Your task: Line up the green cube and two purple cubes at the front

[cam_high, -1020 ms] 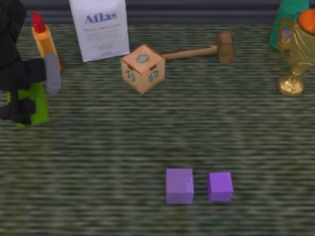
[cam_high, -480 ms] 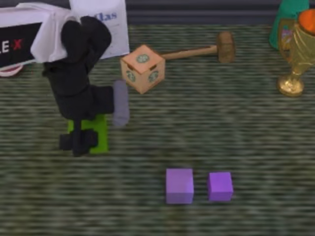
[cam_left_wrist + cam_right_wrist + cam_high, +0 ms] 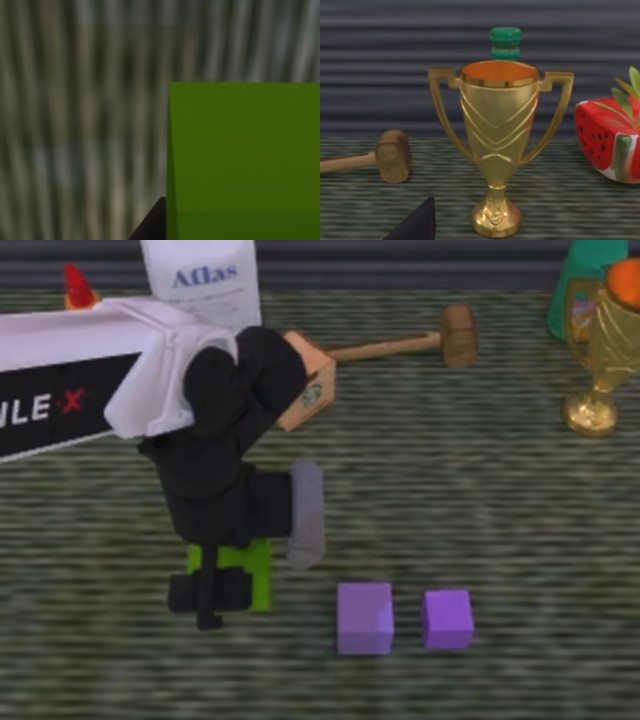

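left gripper (image 3: pixel 212 592) grips green cube (image 3: pixel 243 570).

A wooden mallet (image 3: pixel 420 341) lies near a gold trophy (image 3: pixel 600 350).

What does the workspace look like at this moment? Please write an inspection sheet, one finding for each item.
Surface: table with a green-grey woven cover.
Job's things: green cube in the left gripper, left of the two purple cubes, which sit side by side, apart, at the front.
Clutter: tan emblem cube, wooden mallet, gold trophy, Atlas bag, red-capped bottle.
Grippers: left holds the green cube; right not seen from above.
Cables: nothing seen.
Surroundings: dark slatted wall.
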### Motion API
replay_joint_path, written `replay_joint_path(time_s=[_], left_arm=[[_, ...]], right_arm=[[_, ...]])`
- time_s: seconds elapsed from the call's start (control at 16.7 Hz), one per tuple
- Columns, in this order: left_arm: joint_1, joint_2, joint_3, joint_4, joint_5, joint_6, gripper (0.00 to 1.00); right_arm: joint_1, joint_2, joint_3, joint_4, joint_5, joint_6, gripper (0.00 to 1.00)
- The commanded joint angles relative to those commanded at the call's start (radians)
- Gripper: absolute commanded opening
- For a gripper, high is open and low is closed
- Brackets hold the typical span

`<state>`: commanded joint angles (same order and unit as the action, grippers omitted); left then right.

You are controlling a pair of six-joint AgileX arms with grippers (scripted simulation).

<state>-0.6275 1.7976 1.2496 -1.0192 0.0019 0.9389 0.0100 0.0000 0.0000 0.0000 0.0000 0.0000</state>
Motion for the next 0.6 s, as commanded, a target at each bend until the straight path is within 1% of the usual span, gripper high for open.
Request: replay_joint_path(time_s=[0.24, 0.6], left_arm=[[0.001, 0.012, -0.008, 0.015, 0.000, 0.003, 0.00], [-0.007, 0.105, -0.117, 0.230, 0.001, -0.008, 0.00]], right_arm=[[0.000, 0.000, 0.000, 0.000, 0.000, 0.000, 1.00], [0.000, 0.000, 0.000, 0.000, 0.000, 0.000, 1.00]])
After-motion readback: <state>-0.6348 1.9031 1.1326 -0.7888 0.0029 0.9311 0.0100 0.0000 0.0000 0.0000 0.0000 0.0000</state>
